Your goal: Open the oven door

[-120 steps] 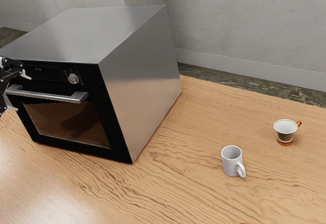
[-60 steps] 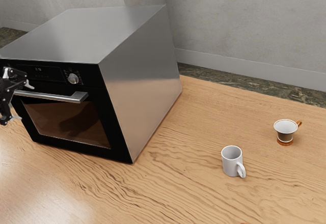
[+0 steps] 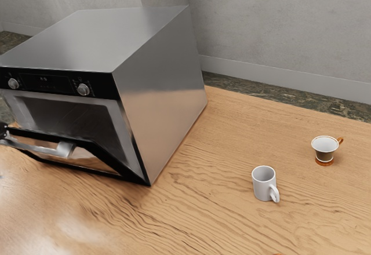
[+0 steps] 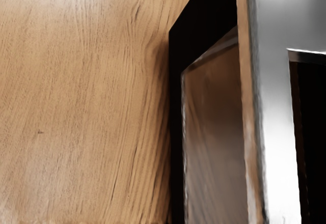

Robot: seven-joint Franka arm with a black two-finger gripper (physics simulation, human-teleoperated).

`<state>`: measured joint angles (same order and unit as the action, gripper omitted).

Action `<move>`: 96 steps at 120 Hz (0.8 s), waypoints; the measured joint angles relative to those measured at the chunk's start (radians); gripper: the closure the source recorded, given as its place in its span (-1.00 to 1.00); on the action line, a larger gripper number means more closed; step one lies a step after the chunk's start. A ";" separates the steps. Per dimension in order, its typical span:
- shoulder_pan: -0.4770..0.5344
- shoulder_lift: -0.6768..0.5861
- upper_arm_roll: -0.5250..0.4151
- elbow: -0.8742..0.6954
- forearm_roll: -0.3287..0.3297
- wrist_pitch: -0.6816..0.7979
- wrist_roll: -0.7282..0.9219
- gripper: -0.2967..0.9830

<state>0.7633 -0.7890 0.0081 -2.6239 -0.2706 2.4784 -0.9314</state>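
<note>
Exterior view: I find the oven (image 3: 159, 98) standing on the wooden table (image 3: 203, 226), with its door (image 3: 110, 160) partly open. The door tilts outward from the front, top edge away from the body, lower edge down by the oven's base. Above it, the black control panel (image 3: 49, 82) carries two round knobs. The metal handle (image 3: 35, 149) runs along the upper part of the door and out at the exterior view's left edge. A small dark part of my gripper (image 3: 3, 131) shows at that edge, next to the handle; too little to read. Spread or pressed together: I cannot tell, nor whether it has hold of anything. Well apart from the oven, toward the exterior view's right, a white mug (image 3: 263, 185) and a gold-handled cup (image 3: 324, 146) stand upright.

Wrist view: I look down past the door onto bare wood grain. The door's black frame borders a brownish glass pane (image 4: 214, 132). A narrow gap separates the door from the oven's silvery front rim (image 4: 276, 122), and beyond the rim the interior (image 4: 316, 142) is dark.
</note>
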 joint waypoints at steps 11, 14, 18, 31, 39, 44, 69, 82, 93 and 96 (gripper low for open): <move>0.073 -0.266 0.001 -0.188 0.000 0.004 -0.003 -0.53; 0.085 -0.322 0.002 -0.223 0.000 0.003 -0.003 -0.53; 0.096 -0.369 0.003 -0.251 0.000 0.003 -0.004 -0.53; 0.098 -0.396 0.004 -0.263 0.004 0.001 -0.005 -0.53; 0.019 -0.314 0.004 -0.082 0.069 -0.055 -0.006 -0.53; -0.105 -0.230 0.004 0.125 0.115 -0.150 -0.007 -0.53; -0.879 0.367 -0.041 1.085 0.306 -0.722 0.006 -0.53; -0.978 0.435 -0.042 1.018 0.311 -0.846 0.018 -0.53; -1.003 0.446 -0.041 0.963 0.312 -0.894 0.027 -0.54; -1.003 0.448 -0.038 0.948 0.313 -0.903 0.029 -0.54</move>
<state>-0.2401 -0.3411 -0.0296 -1.6755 0.0424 1.5750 -0.9025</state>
